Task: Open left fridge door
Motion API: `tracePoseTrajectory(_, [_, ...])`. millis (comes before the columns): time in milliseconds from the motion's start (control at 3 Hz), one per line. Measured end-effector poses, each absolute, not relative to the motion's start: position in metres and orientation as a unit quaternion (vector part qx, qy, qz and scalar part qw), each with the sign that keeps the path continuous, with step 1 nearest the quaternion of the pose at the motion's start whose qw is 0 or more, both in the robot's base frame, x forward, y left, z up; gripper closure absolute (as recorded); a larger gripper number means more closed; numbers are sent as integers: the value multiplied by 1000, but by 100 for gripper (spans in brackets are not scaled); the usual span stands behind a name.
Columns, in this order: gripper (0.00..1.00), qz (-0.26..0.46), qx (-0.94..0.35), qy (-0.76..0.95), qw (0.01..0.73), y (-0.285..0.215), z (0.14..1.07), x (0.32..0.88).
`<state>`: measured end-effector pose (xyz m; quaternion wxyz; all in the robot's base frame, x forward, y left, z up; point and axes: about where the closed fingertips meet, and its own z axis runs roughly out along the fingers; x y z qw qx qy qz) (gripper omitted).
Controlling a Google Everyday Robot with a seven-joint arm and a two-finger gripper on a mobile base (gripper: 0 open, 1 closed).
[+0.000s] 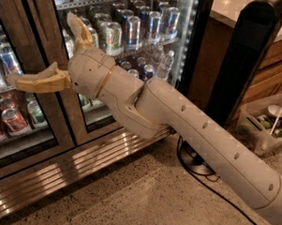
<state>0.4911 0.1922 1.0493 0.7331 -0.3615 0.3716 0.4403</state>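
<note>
Against the left fridge door, the end effector, spread wide, should probably catch the frame's inner edge squarely, then pull outward along the hinge's arc.

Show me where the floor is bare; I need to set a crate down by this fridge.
Bare terrazzo floor runs in front of the metal grille, left of and under the arm. Crowded at right: the base of the black tower, a cable and a filled plastic bin. The open gripper sits in front of the left fridge door.
</note>
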Motion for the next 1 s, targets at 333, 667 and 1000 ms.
tracePoseTrajectory(333, [0, 438, -380, 394, 713, 202, 1048, 503])
tracePoseTrajectory(667, [0, 439, -380, 393, 713, 202, 1048, 503])
tracePoseTrajectory(1000, [0, 446, -395, 390, 702, 209, 1052, 507])
